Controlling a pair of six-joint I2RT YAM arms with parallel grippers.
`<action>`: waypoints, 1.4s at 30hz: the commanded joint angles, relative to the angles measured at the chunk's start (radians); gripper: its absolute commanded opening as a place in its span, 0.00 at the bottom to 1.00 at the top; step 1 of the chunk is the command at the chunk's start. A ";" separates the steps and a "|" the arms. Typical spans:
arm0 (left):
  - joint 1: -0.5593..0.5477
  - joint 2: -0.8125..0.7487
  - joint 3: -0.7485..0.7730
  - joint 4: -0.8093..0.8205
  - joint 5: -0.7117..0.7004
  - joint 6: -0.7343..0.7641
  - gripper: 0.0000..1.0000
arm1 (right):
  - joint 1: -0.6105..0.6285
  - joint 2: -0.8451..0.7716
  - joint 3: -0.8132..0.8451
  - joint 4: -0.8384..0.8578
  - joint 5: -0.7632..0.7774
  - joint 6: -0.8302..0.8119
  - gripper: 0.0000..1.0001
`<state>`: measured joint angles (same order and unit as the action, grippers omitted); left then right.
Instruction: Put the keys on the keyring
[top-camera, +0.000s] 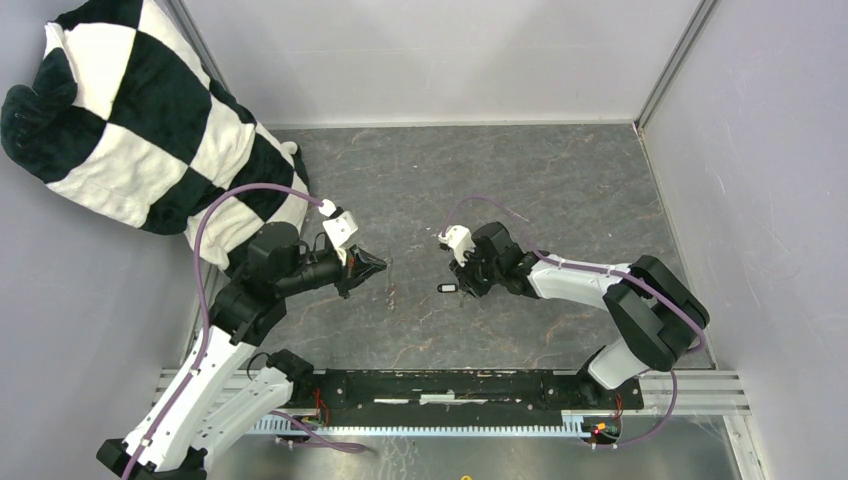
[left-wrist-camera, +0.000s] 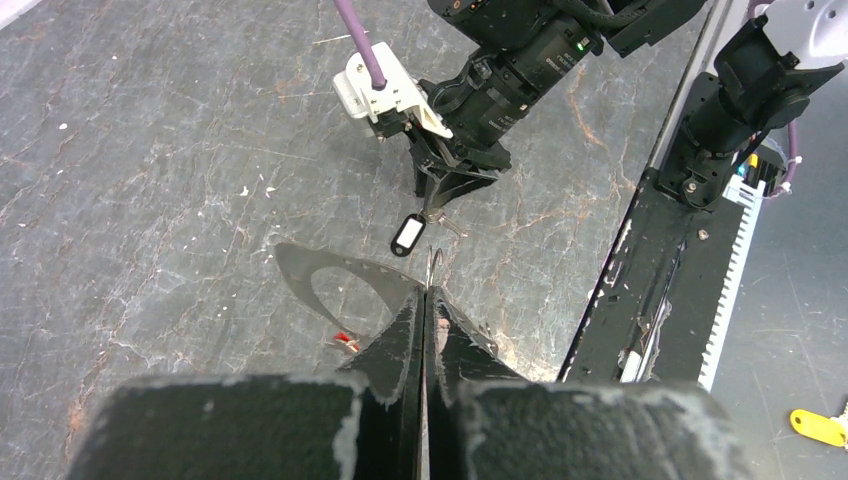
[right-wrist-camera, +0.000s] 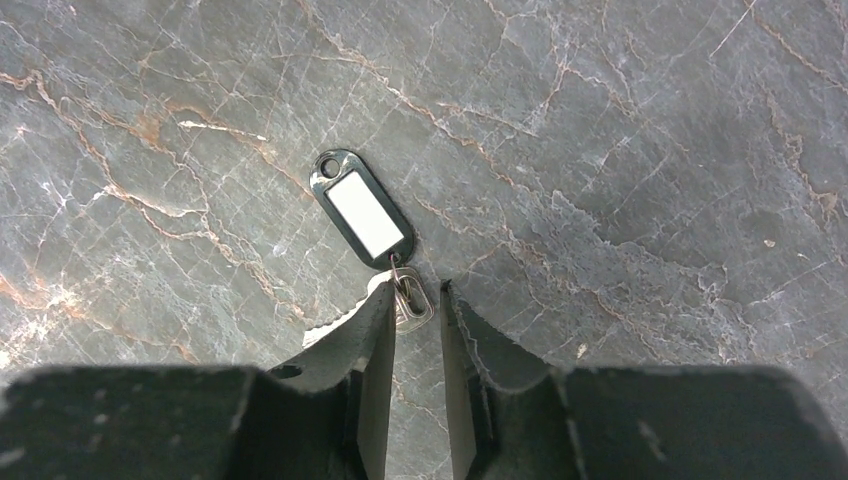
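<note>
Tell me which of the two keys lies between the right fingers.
The key with the black tag and white label: its metal end sits between the open right fingers. The yellow-tagged key lies apart, away from the left fingers, which pinch the keyring.

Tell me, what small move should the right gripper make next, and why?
Probably close the right gripper fully on the key. Its jaws stand a little apart, the key lies between them against one finger, and the black tag lies flat on the table beyond the tips. The left gripper is shut on the keyring.
</note>
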<state>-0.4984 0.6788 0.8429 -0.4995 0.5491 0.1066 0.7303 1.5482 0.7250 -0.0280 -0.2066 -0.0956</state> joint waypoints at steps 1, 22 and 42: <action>0.007 0.002 0.061 0.013 -0.005 0.045 0.02 | -0.004 -0.016 -0.017 0.045 -0.010 -0.010 0.27; 0.007 0.002 0.073 -0.033 -0.014 0.061 0.02 | -0.002 -0.054 -0.155 0.230 -0.036 -0.010 0.18; 0.007 -0.004 0.057 -0.082 -0.020 0.092 0.02 | -0.002 -0.163 -0.257 0.438 -0.115 0.006 0.00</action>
<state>-0.4984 0.6865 0.8719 -0.5983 0.5312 0.1478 0.7303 1.4456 0.4900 0.3096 -0.2928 -0.0982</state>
